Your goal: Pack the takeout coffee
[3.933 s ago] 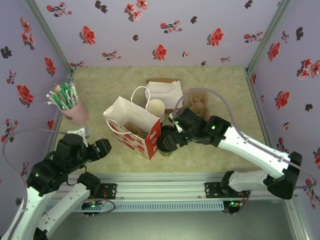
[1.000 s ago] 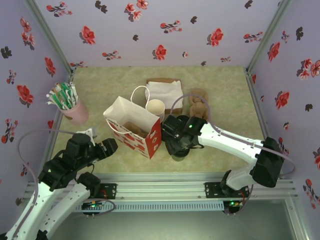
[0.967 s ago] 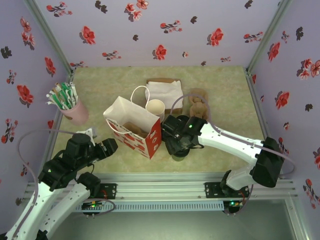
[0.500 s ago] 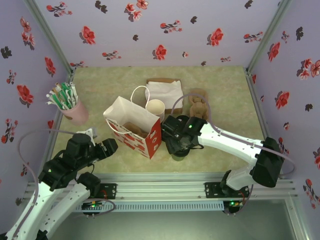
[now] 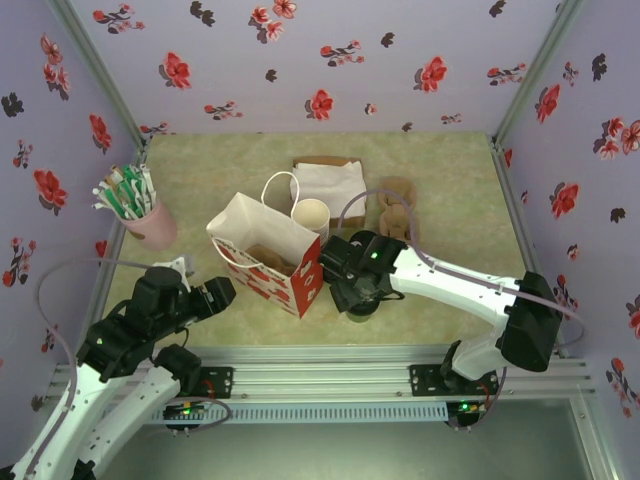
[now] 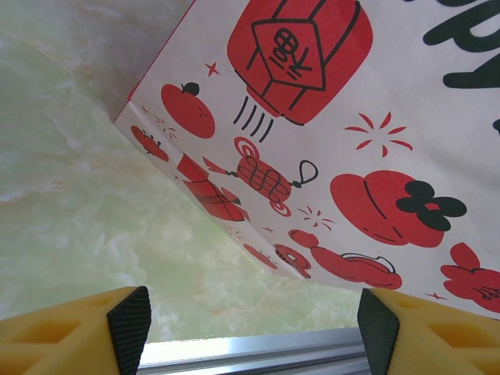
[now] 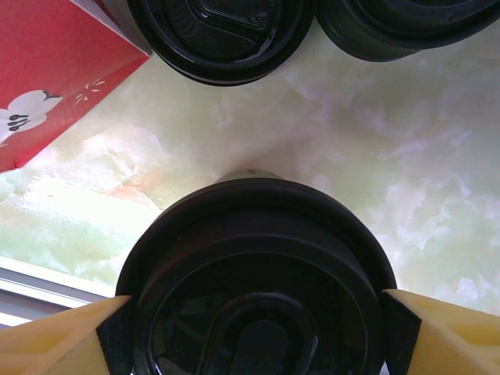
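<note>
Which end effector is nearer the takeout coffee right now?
Right. The right end effector is over the takeout coffee, one finger on either side of its lid. The left end effector is on the far side of the gift bag, well apart from it.

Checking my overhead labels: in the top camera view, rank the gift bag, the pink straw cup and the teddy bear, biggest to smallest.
1. Gift bag, largest.
2. Pink straw cup, counting its straws.
3. Teddy bear, close to the cup in size, so that order is unsure.

white arms (image 5: 462, 291), black joints (image 5: 526, 336) — yellow pincer fingers (image 6: 58, 337), black pads (image 6: 130, 323)
</note>
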Controlling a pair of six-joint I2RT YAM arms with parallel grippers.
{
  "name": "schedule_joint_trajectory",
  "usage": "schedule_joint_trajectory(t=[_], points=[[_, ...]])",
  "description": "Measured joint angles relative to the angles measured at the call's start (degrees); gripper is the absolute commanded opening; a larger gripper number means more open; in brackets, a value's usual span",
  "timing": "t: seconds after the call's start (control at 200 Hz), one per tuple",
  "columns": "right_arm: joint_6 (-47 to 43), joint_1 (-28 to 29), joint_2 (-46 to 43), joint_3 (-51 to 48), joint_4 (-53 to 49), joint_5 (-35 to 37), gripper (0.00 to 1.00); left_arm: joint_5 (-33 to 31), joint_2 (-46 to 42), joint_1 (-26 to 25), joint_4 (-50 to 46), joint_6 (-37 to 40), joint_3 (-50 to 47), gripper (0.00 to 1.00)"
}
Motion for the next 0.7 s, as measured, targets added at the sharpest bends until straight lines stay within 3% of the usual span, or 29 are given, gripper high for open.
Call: schedule_joint_trajectory(t=[0.7], points=[[0.0,0.1,0.2,0.9,-3.1,1.3,0.83,0.0,0.0,0.0,0.0,0.0,-0.1,0.73]])
